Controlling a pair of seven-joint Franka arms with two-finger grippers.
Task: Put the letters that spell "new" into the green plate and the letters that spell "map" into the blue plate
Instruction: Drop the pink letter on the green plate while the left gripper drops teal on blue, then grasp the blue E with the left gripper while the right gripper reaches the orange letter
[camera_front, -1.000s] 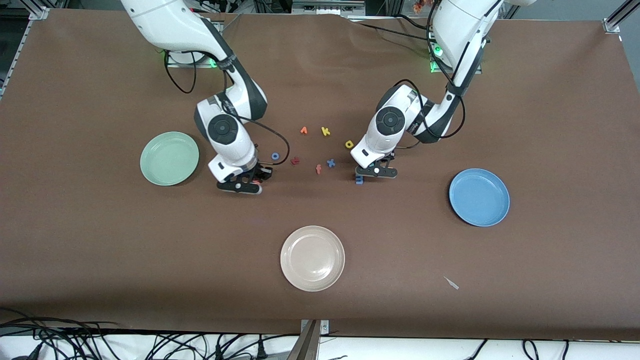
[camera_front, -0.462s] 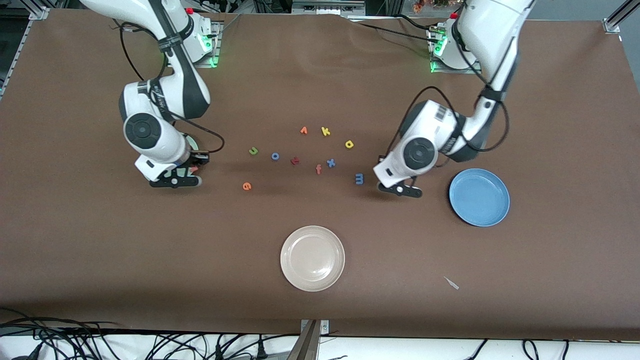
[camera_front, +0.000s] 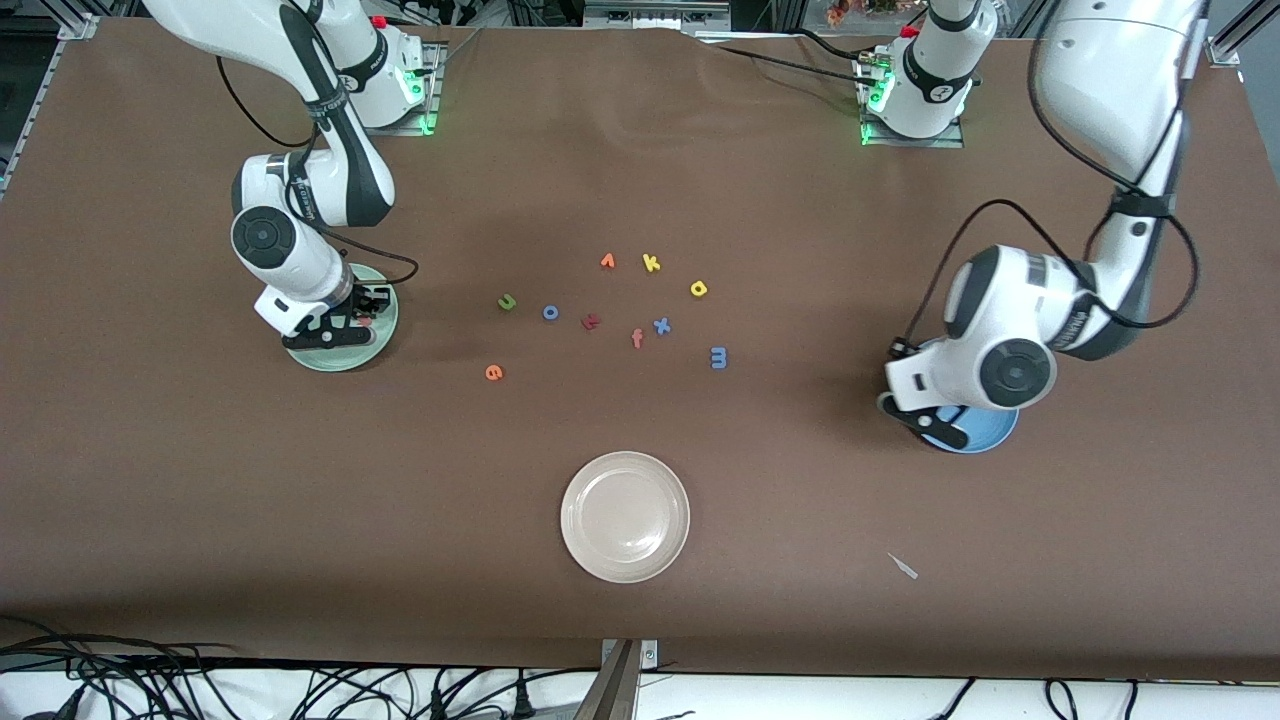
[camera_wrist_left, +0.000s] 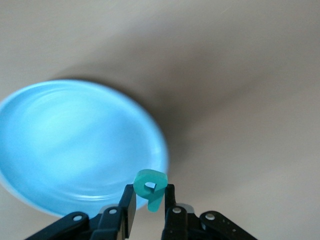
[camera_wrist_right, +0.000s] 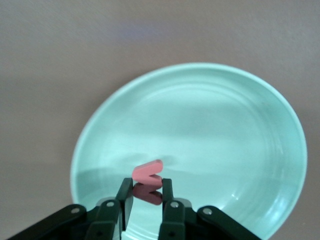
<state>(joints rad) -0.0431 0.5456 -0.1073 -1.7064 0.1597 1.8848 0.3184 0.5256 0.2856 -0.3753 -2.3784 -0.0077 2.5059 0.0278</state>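
My right gripper (camera_front: 345, 325) hangs low over the green plate (camera_front: 330, 358), shut on the pinkish-red w (camera_wrist_right: 148, 176). In the right wrist view the right gripper (camera_wrist_right: 147, 186) has the green plate (camera_wrist_right: 210, 130) right under it. My left gripper (camera_front: 938, 425) is over the rim of the blue plate (camera_front: 988, 438), shut on the teal p (camera_wrist_left: 150, 187). The blue plate (camera_wrist_left: 70, 145) fills much of the left wrist view past the left gripper (camera_wrist_left: 150, 194). On the table lie the olive n (camera_front: 507, 301), orange e (camera_front: 493, 372), blue m (camera_front: 718, 357) and yellow a (camera_front: 698, 289).
Among them lie a blue o (camera_front: 550, 312), dark red letter (camera_front: 591, 321), salmon f (camera_front: 637, 339), blue x (camera_front: 661, 325), small orange letter (camera_front: 607, 261) and yellow k (camera_front: 651, 263). A cream plate (camera_front: 625, 516) sits nearer the front camera. A pale scrap (camera_front: 903, 566) lies near it.
Both arms have left the letter cluster. The right gripper carried the w to over the green plate; the left gripper carried the p to the blue plate's rim.
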